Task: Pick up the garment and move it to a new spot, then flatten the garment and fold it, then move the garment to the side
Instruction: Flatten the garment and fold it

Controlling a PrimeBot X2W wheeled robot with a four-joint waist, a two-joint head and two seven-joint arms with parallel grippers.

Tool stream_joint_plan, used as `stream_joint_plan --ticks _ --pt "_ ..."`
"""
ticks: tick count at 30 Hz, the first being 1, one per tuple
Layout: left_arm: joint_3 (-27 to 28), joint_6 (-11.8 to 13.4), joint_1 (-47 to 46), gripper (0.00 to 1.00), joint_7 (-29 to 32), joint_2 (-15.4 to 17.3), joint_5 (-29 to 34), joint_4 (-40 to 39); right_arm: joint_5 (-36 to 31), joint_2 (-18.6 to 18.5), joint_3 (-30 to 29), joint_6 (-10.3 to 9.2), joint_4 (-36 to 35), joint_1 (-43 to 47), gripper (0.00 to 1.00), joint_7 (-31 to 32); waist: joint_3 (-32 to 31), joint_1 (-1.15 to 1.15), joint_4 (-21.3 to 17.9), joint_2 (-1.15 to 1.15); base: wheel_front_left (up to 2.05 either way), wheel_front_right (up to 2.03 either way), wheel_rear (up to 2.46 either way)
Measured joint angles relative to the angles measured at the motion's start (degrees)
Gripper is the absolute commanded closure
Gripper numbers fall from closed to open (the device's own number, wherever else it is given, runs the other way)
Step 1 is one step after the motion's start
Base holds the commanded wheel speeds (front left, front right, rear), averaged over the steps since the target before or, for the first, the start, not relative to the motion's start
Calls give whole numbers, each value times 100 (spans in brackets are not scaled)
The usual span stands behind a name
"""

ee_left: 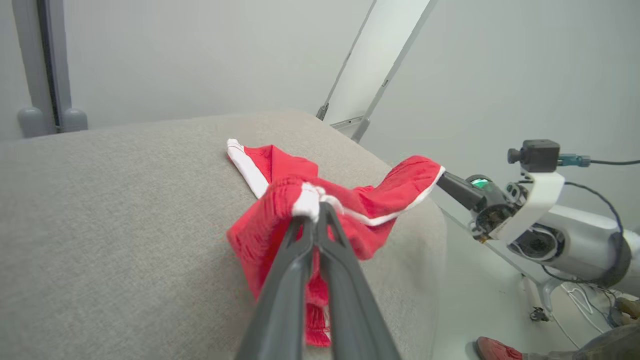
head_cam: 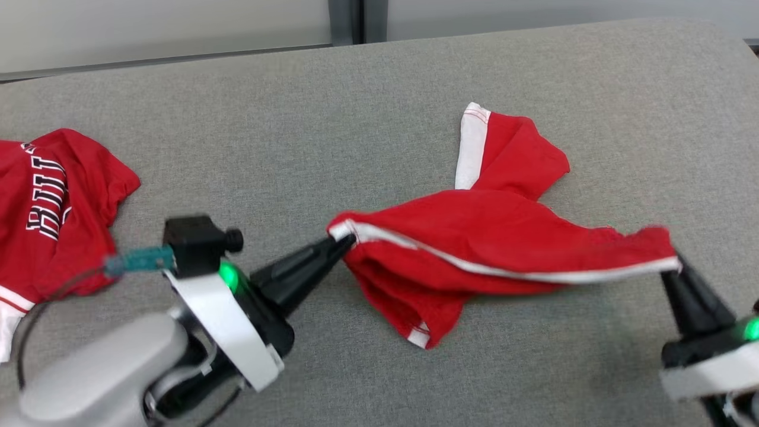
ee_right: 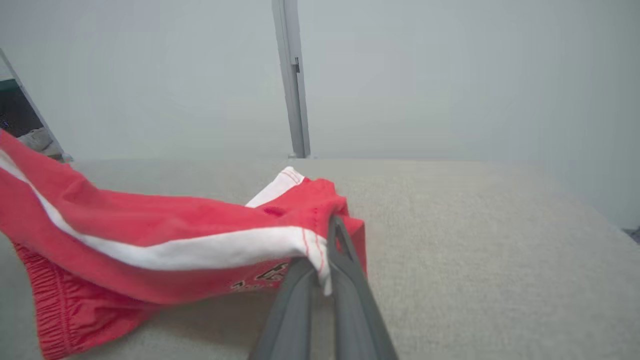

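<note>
Left gripper, head view: the left gripper (head_cam: 341,240) was pinched shut on one white-edged corner of the red shorts (head_cam: 492,237), its fingers pointing to the right across the grey table (head_cam: 379,107).
Right gripper, head view: the right gripper (head_cam: 673,264), somewhat blurred at the right edge, was closed on the far end of the same white edge.
Shorts, head view: they were strung between the two grippers over the middle-right of the table. The white edge was raised, the rest sagged to the surface, and one leg lay further back.
Jersey, head view: a crumpled red jersey (head_cam: 53,207) lay at the far left, well apart from the shorts.
Left gripper, left wrist view: the fingers (ee_left: 280,300) were pressed together with white trim bunched at their tips.
Right gripper, left wrist view: it held the far corner, near the table's edge.
Shoe, left wrist view: a red shoe (ee_left: 492,347) stood on the floor at the lower right.
Right gripper, right wrist view: the fingers (ee_right: 287,310) were closed, with the white edge folded over their tips.
Shorts, right wrist view: the cloth draped away to the left, and its gathered band hung low at the lower left.
Risk, grip: each hold looked like a small pinch of hem, so pulling the grippers further apart could drag a corner free.
Risk, layers: the sagging cloth seemed doubled under itself, so laying it down like that would likely trap creases.
Risk, placement: carrying the shorts leftward could land them on the jersey.
</note>
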Motion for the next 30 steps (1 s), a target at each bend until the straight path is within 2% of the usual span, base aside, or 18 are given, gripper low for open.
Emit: stream_joint_plan --ticks 4,7,11,15,19,21,25,27,30 --pt "191 1 -1202 100 631 414 -237 -509 109 -378 -146 1 -240 -1260 100 277 154 0 -35 0 0 0 0" --pt "360 1 -2221 100 1065 428 -346 -523 205 -474 -129 1 -181 -2380 100 639 350 0 -76 0 0 0 0" --pt "432 1 -3616 100 1386 288 13 38 252 -512 59 1 272 -4063 100 943 721 0 -144 0 0 0 0" --pt "259 1 -4859 100 1055 -124 628 681 74 -543 49 1 887 -5533 100 713 1151 0 -208 0 0 0 0" --pt "-85 -1 -5858 100 97 -323 1390 1127 -187 -623 -54 1 1165 -6425 100 331 1516 0 -247 0 0 0 0" --pt "-231 -1 -6067 100 -341 -371 1499 1251 -363 -725 -172 1 1198 -6588 100 203 1637 0 -249 0 0 0 0" --pt "-183 -2 -5921 100 -513 -391 1613 955 -506 -891 -576 1 868 -6247 100 53 1649 0 -163 0 0 0 0" --pt "-122 -3 -5410 100 -532 -293 1644 524 -553 -922 -676 2 571 -5531 100 46 1591 0 -122 0 0 0 0" --pt "-310 -3 -4055 100 -524 -52 1603 55 -597 -934 -913 2 156 -3989 100 148 1474 0 -41 0 0 0 0"
